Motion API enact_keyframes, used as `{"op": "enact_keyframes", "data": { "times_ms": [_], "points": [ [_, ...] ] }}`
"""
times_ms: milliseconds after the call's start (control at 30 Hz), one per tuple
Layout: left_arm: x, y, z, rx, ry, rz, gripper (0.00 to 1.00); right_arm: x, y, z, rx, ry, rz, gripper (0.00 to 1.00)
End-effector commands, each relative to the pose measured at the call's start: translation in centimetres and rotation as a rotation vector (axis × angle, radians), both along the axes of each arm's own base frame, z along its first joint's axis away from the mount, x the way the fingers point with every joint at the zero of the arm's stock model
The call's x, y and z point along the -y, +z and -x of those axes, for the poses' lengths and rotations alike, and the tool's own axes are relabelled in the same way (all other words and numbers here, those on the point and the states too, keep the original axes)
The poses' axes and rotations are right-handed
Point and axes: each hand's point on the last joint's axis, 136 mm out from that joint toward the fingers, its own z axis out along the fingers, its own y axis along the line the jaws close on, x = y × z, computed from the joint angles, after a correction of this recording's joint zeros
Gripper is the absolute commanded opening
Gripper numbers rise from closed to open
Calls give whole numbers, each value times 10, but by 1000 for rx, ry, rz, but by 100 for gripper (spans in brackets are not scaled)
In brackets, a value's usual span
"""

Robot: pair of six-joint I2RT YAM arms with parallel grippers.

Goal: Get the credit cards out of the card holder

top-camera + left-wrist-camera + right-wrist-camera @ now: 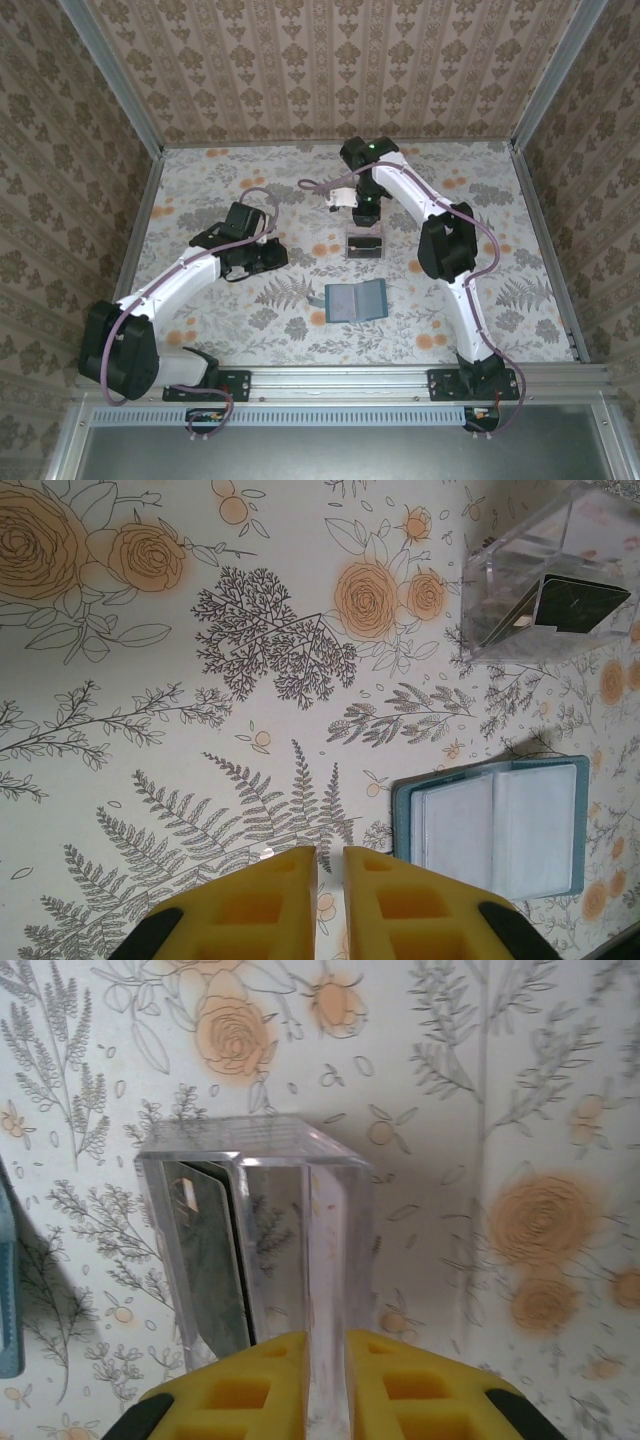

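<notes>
Yellow right pincer, jaws slightly parted, straddles clear tray wall on floral tabletop, wallpapered walls around.

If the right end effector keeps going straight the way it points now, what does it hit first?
The clear plastic tray. The right end effector sits directly over it, its yellow fingers straddling a pale upright edge, probably a card or divider. A dark card stands beside that.

L gripper jaws nearly closed, hovering, holding nothing; my R gripper over clear tray, slightly parted.
</notes>
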Motion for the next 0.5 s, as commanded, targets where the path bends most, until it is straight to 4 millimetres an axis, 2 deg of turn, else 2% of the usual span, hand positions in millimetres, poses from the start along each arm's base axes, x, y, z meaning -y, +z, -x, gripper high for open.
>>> {"op": "enact_keyframes", "data": {
  "times_ms": [0,267,467],
  "points": [
    [4,7,-3,2,-4,14,15,5,35,-12,131,-22,-13,18],
    [7,6,1,-4,-9,16,15,3,40,-6,199,-86,-63,17],
    [19,5,3,-2,-36,6,16,-3,54,0,299,-231,-186,13]
  ]
}}
